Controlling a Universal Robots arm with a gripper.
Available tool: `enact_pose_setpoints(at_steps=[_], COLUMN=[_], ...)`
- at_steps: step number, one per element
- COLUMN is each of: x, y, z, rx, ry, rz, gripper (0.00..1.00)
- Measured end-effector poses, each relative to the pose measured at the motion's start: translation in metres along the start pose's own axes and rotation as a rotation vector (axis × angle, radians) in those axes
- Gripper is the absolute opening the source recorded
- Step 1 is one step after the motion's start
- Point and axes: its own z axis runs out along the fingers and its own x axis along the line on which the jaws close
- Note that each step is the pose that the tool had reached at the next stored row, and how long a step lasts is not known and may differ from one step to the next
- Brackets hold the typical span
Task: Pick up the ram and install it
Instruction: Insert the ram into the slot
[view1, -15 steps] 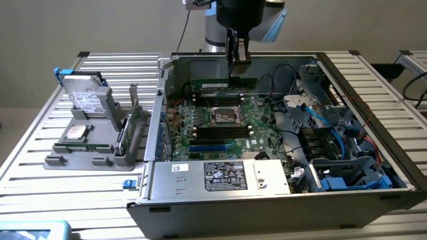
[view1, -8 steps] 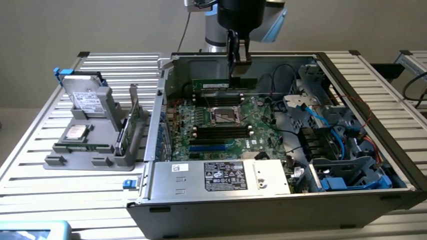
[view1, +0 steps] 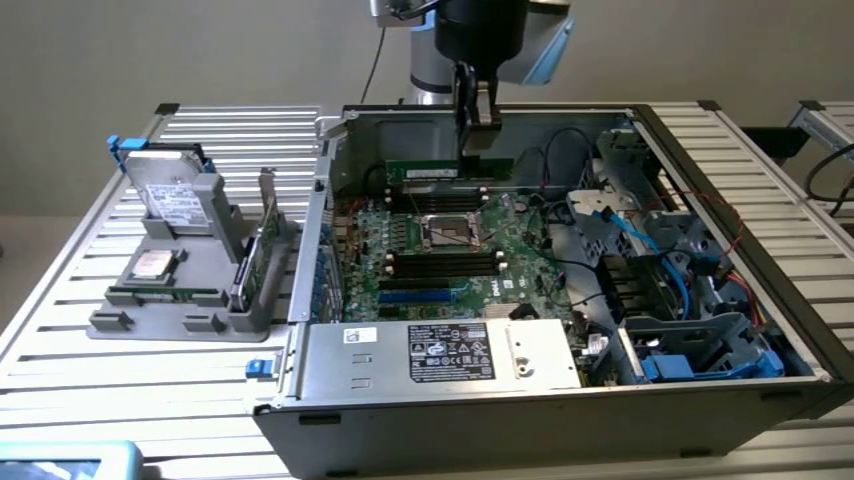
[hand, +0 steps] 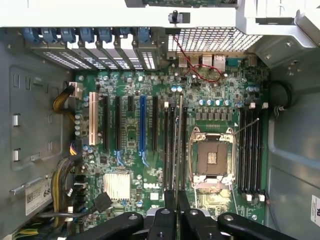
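ram (view1: 434, 172): I see it clamped edge-on in the hand (view1: 477, 148) — hanging just beneath it.
hand: closed on the ram, motherboard (hand: 130, 135) directly below, case (view1: 561, 425) walls around.

Exterior view: light was even, diffuse and moderately bright, from above. The table slats (view1: 80, 330) glared pale; the case (view1: 534, 420) interior lay in soft shadow. Wrist view: the case rim (hand: 75, 12) was washed out white, the motherboard (hand: 130, 135) evenly lit, the gripper (hand: 177, 196) dark, the ram (hand: 178, 135) a thin pale glint
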Motion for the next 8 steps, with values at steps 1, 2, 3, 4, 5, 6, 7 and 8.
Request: enact_pose_setpoints(at_steps=[1,2,3,4,5,6,7,8], x=[0.0,0.0,0.0,0.0,0.0,0.0,0.0,0.0], y=[0.0,0.0001,0.0001,0.0001,0.0002,0.0002,0.0002,0.0003], z=[0.0005,0.0011,0.0022,0.0036,0.0053,0.0071,0.0089,0.0108], rx=[0.0,0.0,0.0,0.0001,0.0,0.0001,0.0001,0.0], ry=[-0.0005,-0.0007,-0.001,-0.0011,-0.0011,-0.0012,-0.0012,-0.0011], rz=[0.0,0.0,0.0,0.0,0.0,0.0,0.0,0.0], gripper=[0.13,0.13,0.13,0.13,0.13,0.13,0.13,0.13])
